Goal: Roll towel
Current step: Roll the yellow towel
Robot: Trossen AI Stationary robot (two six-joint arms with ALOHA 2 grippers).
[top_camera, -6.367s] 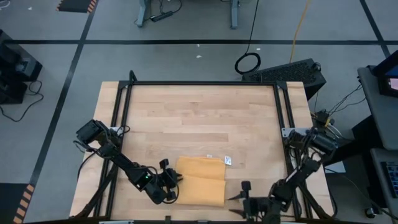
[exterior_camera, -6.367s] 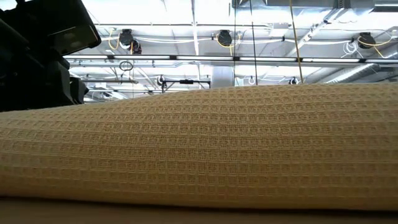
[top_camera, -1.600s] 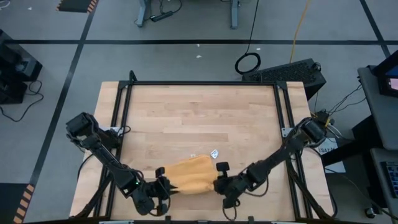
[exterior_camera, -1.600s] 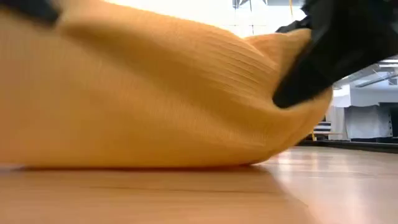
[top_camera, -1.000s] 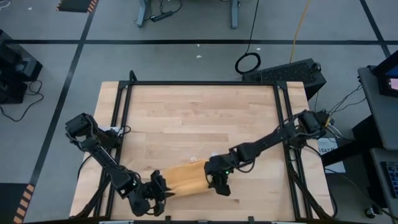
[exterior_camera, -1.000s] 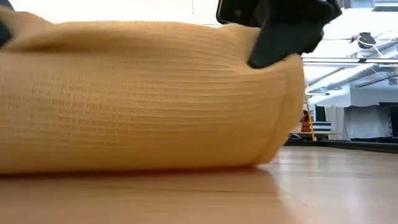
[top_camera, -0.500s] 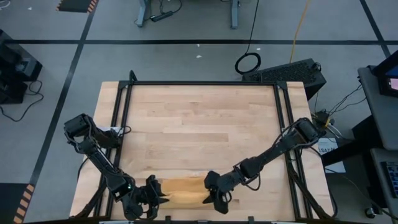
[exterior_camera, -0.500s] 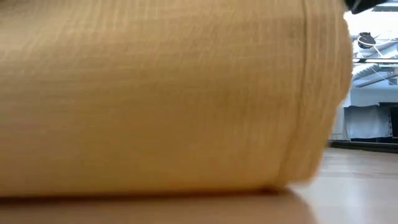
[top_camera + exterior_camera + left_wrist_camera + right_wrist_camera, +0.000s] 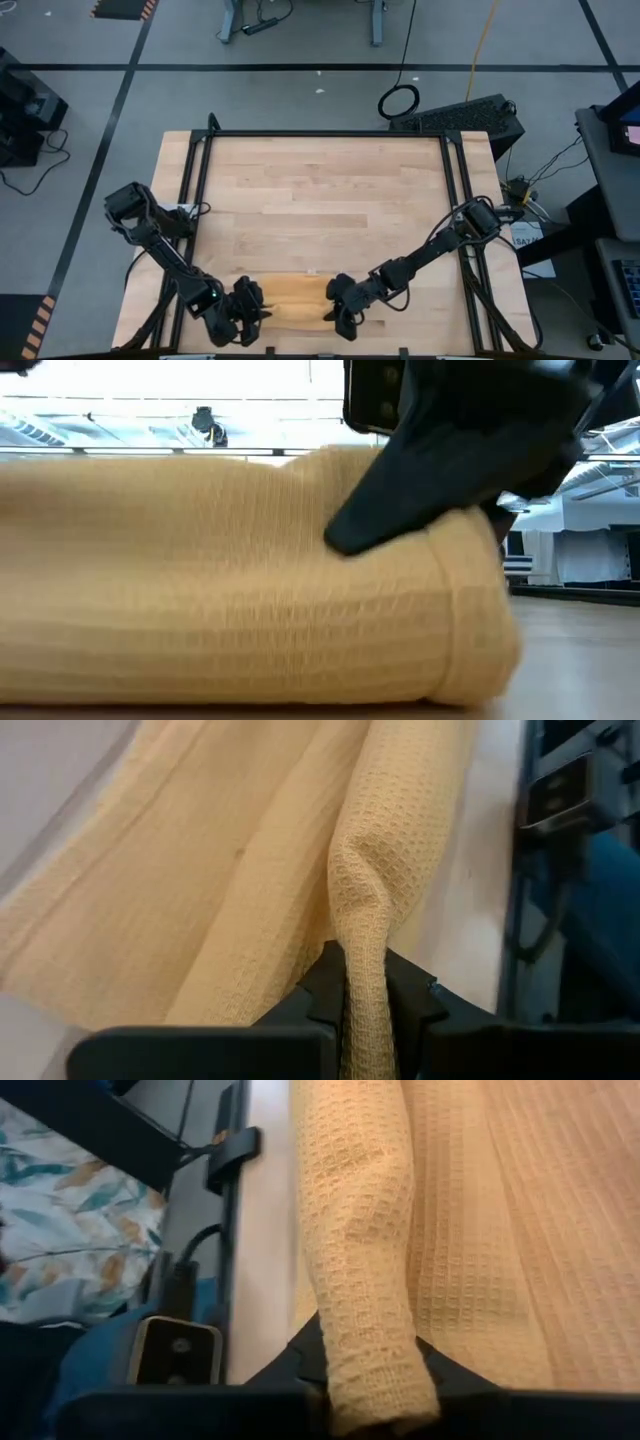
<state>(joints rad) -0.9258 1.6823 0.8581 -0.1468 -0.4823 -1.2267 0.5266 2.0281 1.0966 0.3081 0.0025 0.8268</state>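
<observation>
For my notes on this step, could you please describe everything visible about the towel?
The towel is mustard-yellow waffle-weave cloth, folded into a broad rectangle lying crosswise at the table's near edge. The left gripper pinches one end and the right gripper the other, each shut on a fold. A small white tag shows at the far edge.

A robotics lab: framed wooden table (image 9: pixel 320 200), taped concrete floor (image 9: pixel 300 90), loose cables (image 9: pixel 398 100).
</observation>
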